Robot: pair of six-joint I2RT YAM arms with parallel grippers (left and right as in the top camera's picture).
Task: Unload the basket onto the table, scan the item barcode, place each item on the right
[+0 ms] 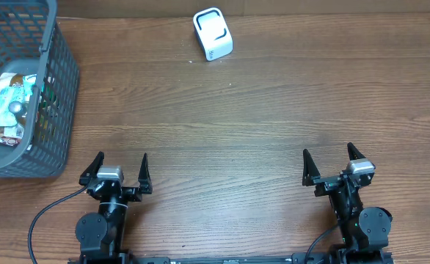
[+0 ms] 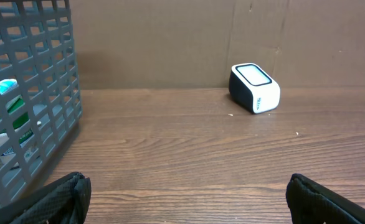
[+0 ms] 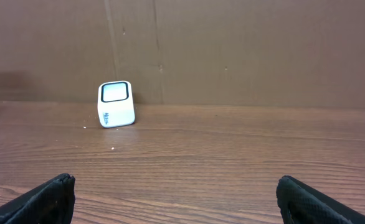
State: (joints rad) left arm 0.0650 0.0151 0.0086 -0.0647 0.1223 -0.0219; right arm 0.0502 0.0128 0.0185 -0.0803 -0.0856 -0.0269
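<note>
While the left gripper (image 1: 122, 157) and the right gripper (image 1: 328, 149) wait at 7 and 5 o'clock, by the near edge of the table (image 1: 222, 125), no step of the task has begun, as I judge it. Both have the jaws spread wide and hold nothing. Farther out, at about 9 o'clock, stands a grey basket (image 1: 62, 88). Inside it lie several packaged items (image 1: 9, 103), white and green. I cannot tell which one must be scanned, and no barcode is visible. At the far edge, near 12 o'clock, the white scanner (image 1: 213, 34) stands well apart from the basket. The next move probably calls for the left gripper, which is nearer, to reach over the basket rim, go down between the walls and close on one packet. It should then carry the packet toward the scanner window with the barcode turned to it.
</note>
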